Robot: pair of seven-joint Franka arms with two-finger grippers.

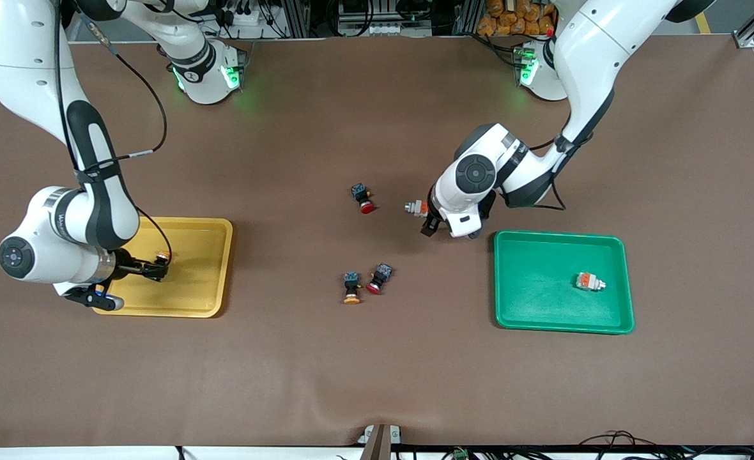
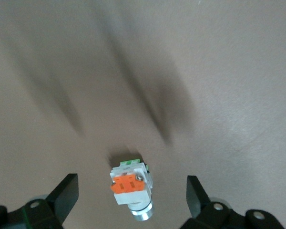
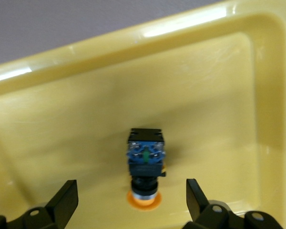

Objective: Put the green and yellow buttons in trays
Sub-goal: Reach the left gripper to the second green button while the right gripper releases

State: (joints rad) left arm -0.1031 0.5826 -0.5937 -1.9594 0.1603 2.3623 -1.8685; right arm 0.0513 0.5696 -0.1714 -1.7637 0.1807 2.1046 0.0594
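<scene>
The right gripper (image 3: 131,202) hangs wide open and empty over the yellow tray (image 1: 214,268), a yellow-capped button (image 3: 145,167) lying in the tray between its fingers. The left gripper (image 2: 132,198), equally spread, straddles a whitish button (image 2: 131,188) on the table (image 1: 377,370) beside the green tray (image 1: 543,306). No writing is legible.

A yellow-capped, blue-and-black push button (image 3: 145,168) lies in the shallow yellow plastic tray (image 1: 214,268). A second one (image 1: 352,287) lies on the desk (mid-table). One whitish-grey, orange-blocked button (image 1: 590,281) lies in the green plastic tray (image 1: 524,306); another (image 2: 131,187) lies on the desk.
</scene>
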